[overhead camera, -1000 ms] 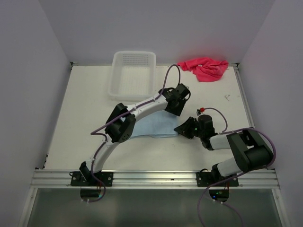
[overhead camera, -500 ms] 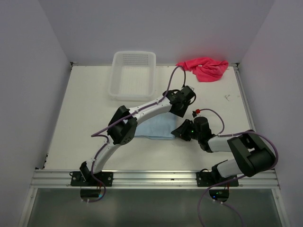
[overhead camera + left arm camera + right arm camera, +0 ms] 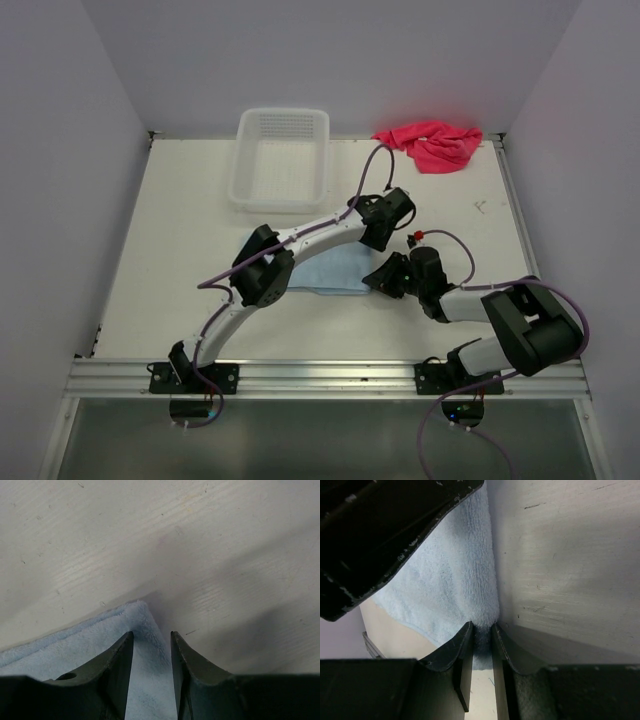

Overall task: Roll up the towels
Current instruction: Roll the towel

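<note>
White table (image 3: 180, 250) under the blue towel (image 3: 335, 272): right gripper (image 3: 481, 629) pinches its edge, left gripper (image 3: 151, 637) straddles its corner with jaws apart, likely the grasping step, so clamp next, then roll.

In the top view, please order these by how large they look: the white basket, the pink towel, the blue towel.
1. white basket
2. pink towel
3. blue towel, as far as it shows: the left arm covers part of it, so second and third place are unsure.
</note>
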Robot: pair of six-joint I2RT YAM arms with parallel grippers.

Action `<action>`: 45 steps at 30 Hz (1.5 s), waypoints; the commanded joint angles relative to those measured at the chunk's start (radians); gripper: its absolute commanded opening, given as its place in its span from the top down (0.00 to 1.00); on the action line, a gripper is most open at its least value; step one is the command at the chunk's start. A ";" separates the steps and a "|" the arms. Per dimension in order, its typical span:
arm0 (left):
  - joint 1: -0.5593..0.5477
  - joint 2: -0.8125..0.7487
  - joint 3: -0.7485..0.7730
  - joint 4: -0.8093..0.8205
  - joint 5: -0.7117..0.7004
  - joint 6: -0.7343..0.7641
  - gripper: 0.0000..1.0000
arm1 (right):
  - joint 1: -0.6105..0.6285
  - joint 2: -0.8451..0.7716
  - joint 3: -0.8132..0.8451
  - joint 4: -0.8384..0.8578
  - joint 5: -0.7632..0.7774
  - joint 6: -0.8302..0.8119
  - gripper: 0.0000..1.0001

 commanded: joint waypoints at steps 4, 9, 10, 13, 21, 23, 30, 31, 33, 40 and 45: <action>-0.006 0.034 -0.008 0.032 0.014 -0.017 0.65 | 0.005 -0.019 -0.015 -0.024 0.029 -0.028 0.74; -0.005 0.037 -0.037 0.051 0.027 -0.024 0.80 | 0.010 -0.067 -0.001 -0.105 0.042 -0.095 0.70; -0.003 0.036 -0.039 0.055 0.032 -0.027 0.83 | 0.013 -0.072 -0.001 -0.113 0.039 -0.111 0.70; 0.001 0.021 -0.063 0.072 0.037 -0.038 0.90 | 0.019 -0.084 -0.005 -0.121 0.034 -0.113 0.69; 0.014 -0.064 -0.169 0.172 0.055 -0.093 1.00 | 0.043 -0.058 -0.015 -0.079 0.019 -0.097 0.85; 0.021 -0.094 -0.194 0.210 0.070 -0.112 1.00 | 0.048 -0.075 -0.015 -0.096 0.020 -0.099 0.91; 0.050 -0.211 -0.337 0.374 0.145 -0.146 1.00 | 0.115 -0.271 0.057 -0.435 0.204 -0.192 1.00; 0.056 -0.249 -0.365 0.441 0.168 -0.152 1.00 | 0.122 -0.286 0.071 -0.481 0.224 -0.210 1.00; 0.060 -0.292 -0.458 0.526 0.198 -0.170 1.00 | 0.140 -0.319 0.115 -0.611 0.275 -0.227 1.00; 0.072 -0.375 -0.576 0.730 0.271 -0.202 1.00 | 0.189 -0.346 0.175 -0.800 0.410 -0.275 1.00; 0.084 -0.380 -0.600 0.782 0.328 -0.209 1.00 | 0.234 -0.377 0.216 -0.901 0.512 -0.281 1.00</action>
